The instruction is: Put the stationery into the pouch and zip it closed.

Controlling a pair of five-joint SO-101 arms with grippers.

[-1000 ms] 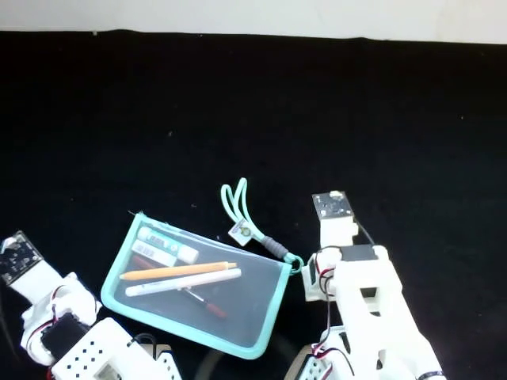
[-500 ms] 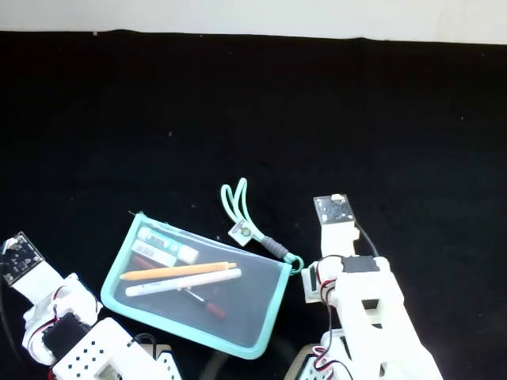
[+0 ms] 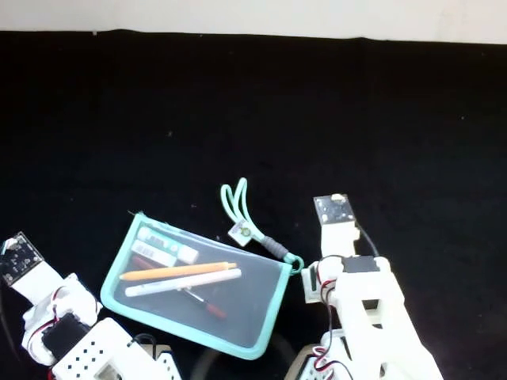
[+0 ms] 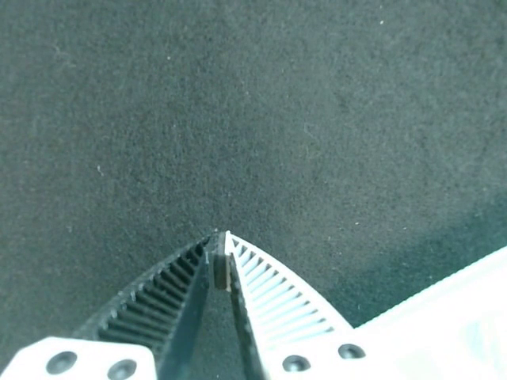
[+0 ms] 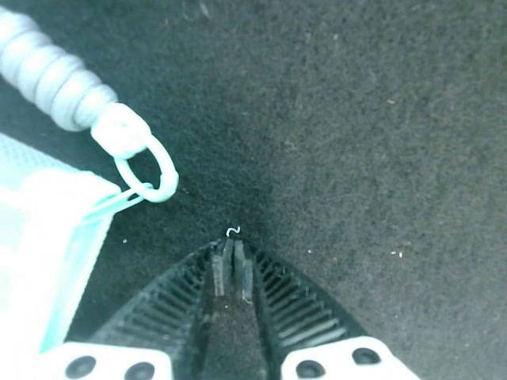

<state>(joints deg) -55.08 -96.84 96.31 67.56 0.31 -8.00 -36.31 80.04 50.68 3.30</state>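
A clear pouch [image 3: 198, 289] with a mint-green trim lies near the front of the black table. Inside it I see an orange pen [image 3: 176, 271], a white pen [image 3: 184, 283], a white tube [image 3: 165, 245] and a small red-tipped item. Its zip runs closed to the corner by the mint ring [image 5: 142, 174] and grey ribbed pull [image 5: 49, 71]; a mint cord loop [image 3: 235, 200] trails off. My right gripper [image 5: 231, 255] is shut and empty, just beside the pouch corner [image 5: 47, 237]. My left gripper [image 4: 219, 247] is shut over bare cloth, left of the pouch.
The black cloth [image 3: 317, 111] covers the table up to a white wall at the back. Both arm bodies [image 3: 364, 317] stand at the front edge on either side of the pouch. The pale edge of the pouch [image 4: 444, 317] shows in the left wrist view.
The right arm has drawn back slightly toward the front edge. The left arm has not moved. The pouch has not moved.
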